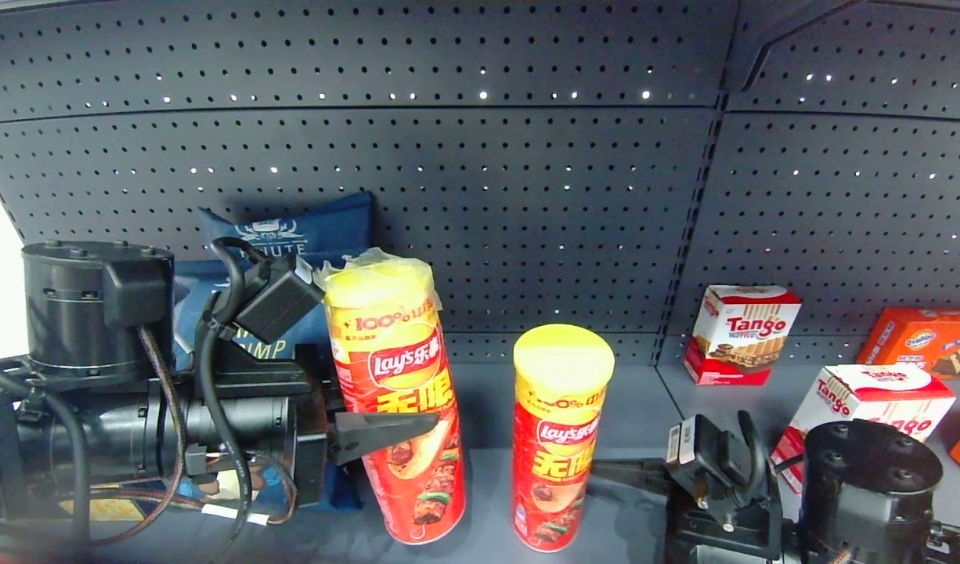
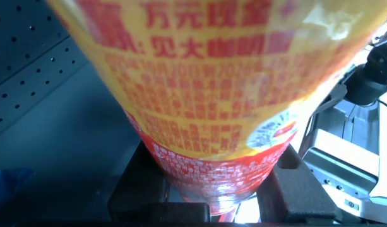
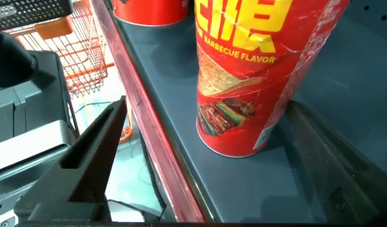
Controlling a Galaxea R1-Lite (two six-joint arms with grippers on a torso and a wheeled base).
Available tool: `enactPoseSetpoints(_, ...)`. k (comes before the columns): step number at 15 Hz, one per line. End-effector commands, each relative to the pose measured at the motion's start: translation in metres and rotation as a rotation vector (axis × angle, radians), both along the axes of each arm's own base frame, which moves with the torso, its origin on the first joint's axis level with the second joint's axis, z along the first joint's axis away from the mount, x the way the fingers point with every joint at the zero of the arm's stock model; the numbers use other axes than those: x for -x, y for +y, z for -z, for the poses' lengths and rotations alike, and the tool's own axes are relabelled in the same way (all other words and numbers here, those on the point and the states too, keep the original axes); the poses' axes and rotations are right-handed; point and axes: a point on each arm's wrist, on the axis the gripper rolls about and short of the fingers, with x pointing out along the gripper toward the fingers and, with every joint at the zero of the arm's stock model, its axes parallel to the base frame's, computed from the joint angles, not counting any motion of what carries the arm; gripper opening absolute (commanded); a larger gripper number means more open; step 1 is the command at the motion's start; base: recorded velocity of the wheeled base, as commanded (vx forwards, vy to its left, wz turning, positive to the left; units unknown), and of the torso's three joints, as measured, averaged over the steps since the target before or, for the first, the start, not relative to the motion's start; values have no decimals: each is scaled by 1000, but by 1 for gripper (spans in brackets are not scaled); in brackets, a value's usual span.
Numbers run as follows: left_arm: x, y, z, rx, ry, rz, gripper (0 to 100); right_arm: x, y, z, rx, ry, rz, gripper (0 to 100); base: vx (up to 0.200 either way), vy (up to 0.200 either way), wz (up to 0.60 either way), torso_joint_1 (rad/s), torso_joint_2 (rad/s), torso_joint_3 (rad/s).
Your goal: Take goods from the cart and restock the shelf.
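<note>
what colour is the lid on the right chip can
Yellow lid; the head view shows it best.

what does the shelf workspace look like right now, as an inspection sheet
surface: grey shelf, pegboard behind it
job's things: left can tilted; right can upright on the shelf
clutter: blue pouch, wafer boxes, orange box
grippers: left gripper shut on left can; right gripper open, to the right of right can
cables: black cables looped along the left wrist
surroundings: orange wire cart beyond the shelf's front edge
</note>
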Motion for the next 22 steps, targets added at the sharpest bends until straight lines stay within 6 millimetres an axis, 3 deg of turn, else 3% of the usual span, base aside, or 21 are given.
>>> enactPoseSetpoints(1,0,0,0,-1,2,0,0,2,0,0,-1,-1,-6,100,0,0,0,0,0,0)
enactPoseSetpoints(6,2,1,5,-6,15,0,0,7,-1,1,-9,-10,-18,100,0,0,0,0,0,0)
enactPoseSetpoints(9,2,2,4,-6,13,-6,0,10,-9,-12,-51,-49,4,100,0,0,0,0,0,0)
enactPoseSetpoints(12,3,3,3,-3,8,-6,0,11,-30,-36,-117,-133,70,100,0,0,0,0,0,0)
enactPoseSetpoints(15,3,3,2,-3,6,-6,0,31,-62,-65,-124,-199,130,100,0,0,0,0,0,0)
enactPoseSetpoints(18,1,2,0,0,-1,-6,0,46,-81,-100,-65,-181,375,100,0,0,0,0,0,0)
enactPoseSetpoints(20,0,1,-3,5,-12,-6,0,44,-84,-110,-77,-137,572,100,0,0,0,0,0,0)
enactPoseSetpoints(22,-4,0,-8,15,-26,-7,0,40,-98,-107,-93,-115,699,100,0,0,0,0,0,0)
